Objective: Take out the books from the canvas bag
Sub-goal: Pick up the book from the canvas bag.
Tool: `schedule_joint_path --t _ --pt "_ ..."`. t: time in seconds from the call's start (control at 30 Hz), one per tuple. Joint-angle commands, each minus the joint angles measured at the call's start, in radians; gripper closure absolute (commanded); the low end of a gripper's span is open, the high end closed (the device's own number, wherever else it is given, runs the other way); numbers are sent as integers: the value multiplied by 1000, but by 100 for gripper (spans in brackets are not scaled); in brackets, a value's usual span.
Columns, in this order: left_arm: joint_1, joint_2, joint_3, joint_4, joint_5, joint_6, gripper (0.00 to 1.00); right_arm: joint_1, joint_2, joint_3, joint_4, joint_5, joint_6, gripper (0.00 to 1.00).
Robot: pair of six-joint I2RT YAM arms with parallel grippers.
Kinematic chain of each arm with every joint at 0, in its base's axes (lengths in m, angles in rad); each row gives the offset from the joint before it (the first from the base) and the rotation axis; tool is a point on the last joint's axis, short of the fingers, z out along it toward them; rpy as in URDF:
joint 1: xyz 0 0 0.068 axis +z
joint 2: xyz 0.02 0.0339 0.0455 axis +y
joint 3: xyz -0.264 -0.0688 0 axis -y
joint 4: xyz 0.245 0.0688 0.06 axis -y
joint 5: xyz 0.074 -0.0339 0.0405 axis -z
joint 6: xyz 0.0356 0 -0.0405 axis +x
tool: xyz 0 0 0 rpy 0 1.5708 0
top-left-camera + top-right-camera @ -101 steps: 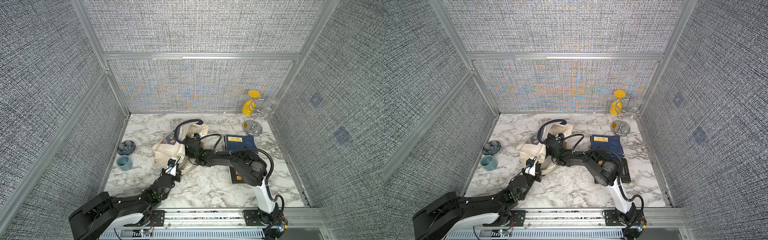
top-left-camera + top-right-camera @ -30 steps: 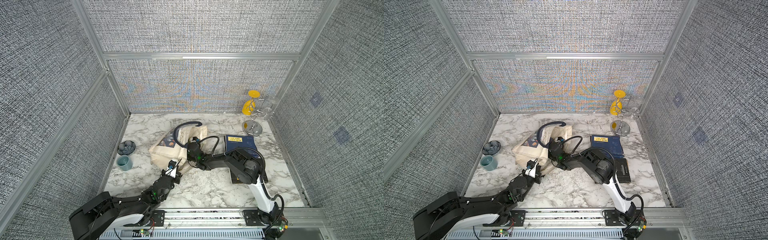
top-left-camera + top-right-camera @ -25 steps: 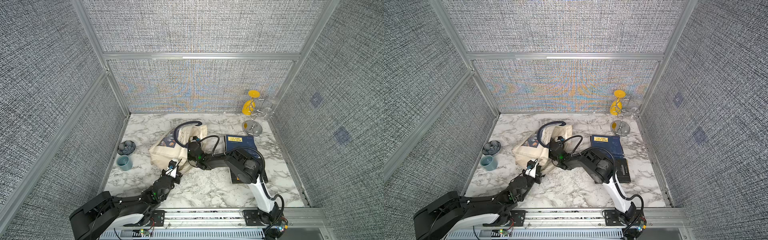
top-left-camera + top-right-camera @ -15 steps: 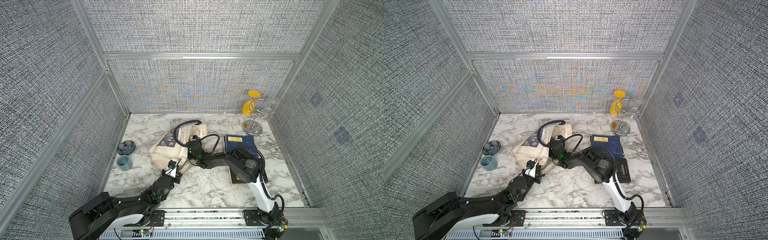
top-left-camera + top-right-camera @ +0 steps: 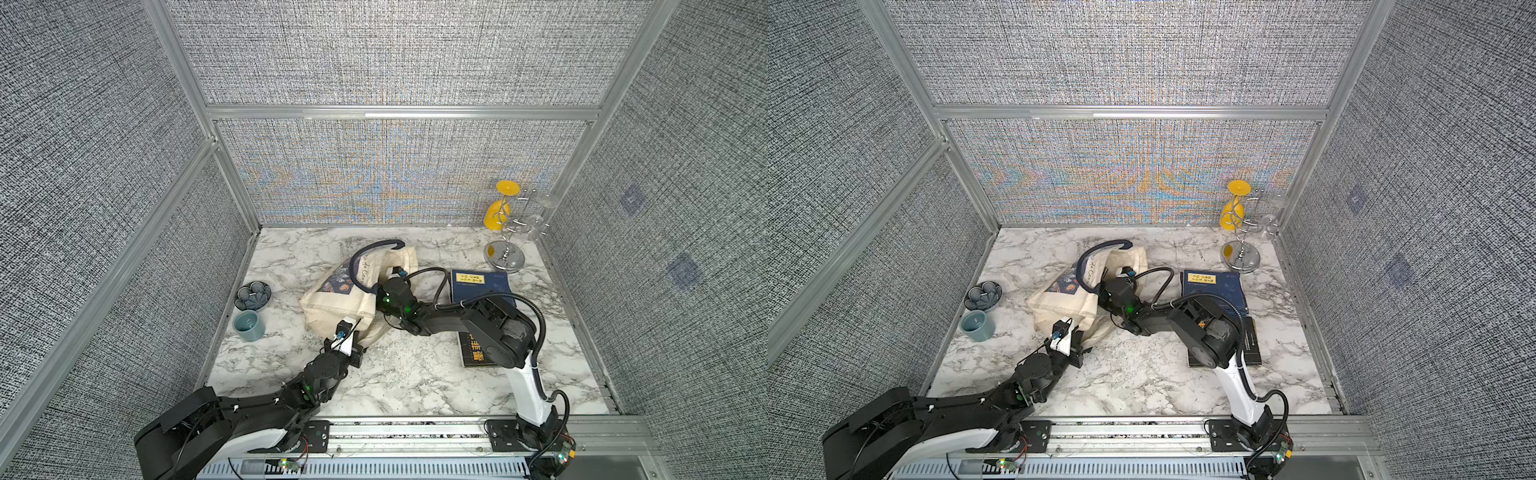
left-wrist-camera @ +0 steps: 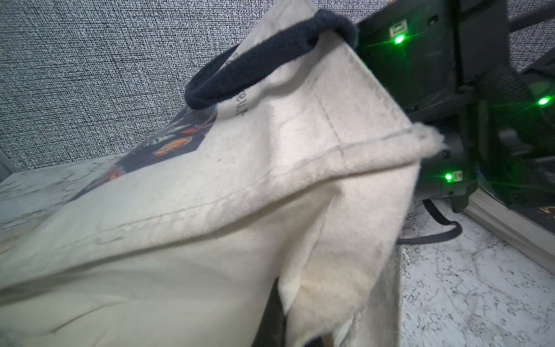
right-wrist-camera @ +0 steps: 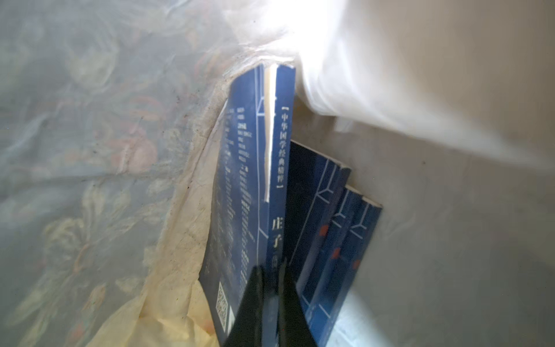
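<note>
**Step in hand:** extraction of what we judge to be the third book.

**Right gripper** (image 7: 270,269): deep inside the canvas bag (image 5: 332,299), pinched narrow on the spine of the nearest book (image 7: 240,195).

**Left gripper** (image 5: 351,337): clamped on the bag's near edge, low over the tabletop (image 5: 395,374).

**Next move, as we judge it:** a release and a fresh grip with the right gripper, still inside the bag.

**Count:**
- Books outside the bag: two. The navy book (image 5: 482,284) and the dark book (image 5: 473,353) both lie flat beside the bag, the dark one partly under the right arm.
- Books inside the bag: four as we read them, though the far ones blur.
- Bags: one.
- Grippers: two.
</note>
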Motion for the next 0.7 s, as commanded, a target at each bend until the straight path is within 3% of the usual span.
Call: schedule_joint_path --t 0.0,0.43,0.57,0.67 --pt "-1 0 1 74 36 19 100 5 -53 -31 -7 27 -12 100" --pt "-1 8 29 20 8 17 100 20 -225 -191 -61 54 -1 98" --pt "-1 12 33 17 11 16 100 15 -210 -191 -67 27 -11 88" --pt "-1 17 34 19 16 16 100 11 -186 -196 -32 2 -2 72"
